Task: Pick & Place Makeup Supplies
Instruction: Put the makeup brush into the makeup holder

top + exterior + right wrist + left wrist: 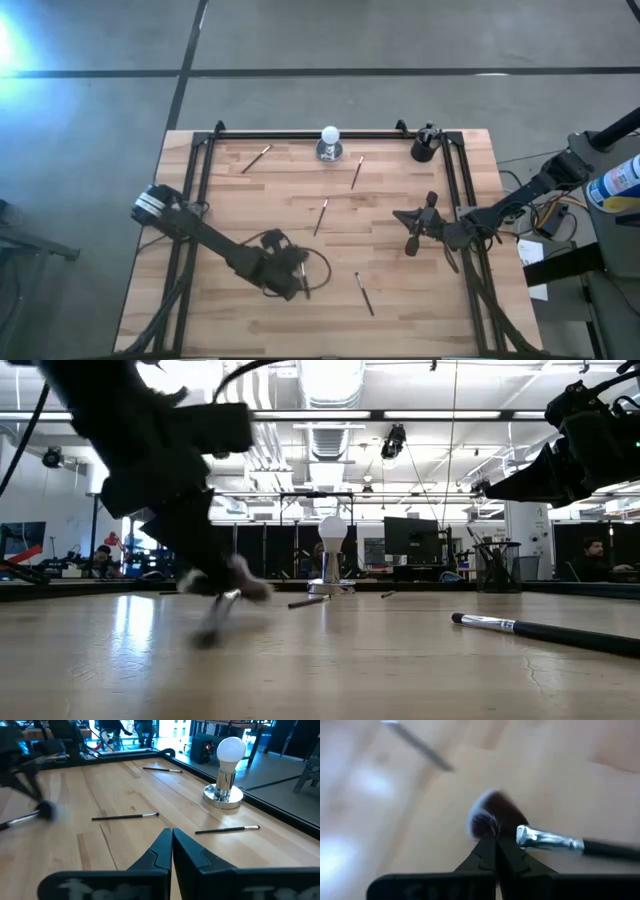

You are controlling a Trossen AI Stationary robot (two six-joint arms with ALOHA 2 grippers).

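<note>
A dark-handled makeup brush with a silver ferrule and a fluffy brown head (492, 817) was held above the pale wooden tabletop (250, 210) at the tip of the left gripper (495, 840), low over the near middle of the table; its fingers were pressed together, pinching the brush. Other slim dark-handled brushes (322, 215) lay scattered, well apart. A small black cup (423, 150) stood in the far right corner, contents hidden. The right gripper (172, 837) hovered clenched and empty at the right side
</note>
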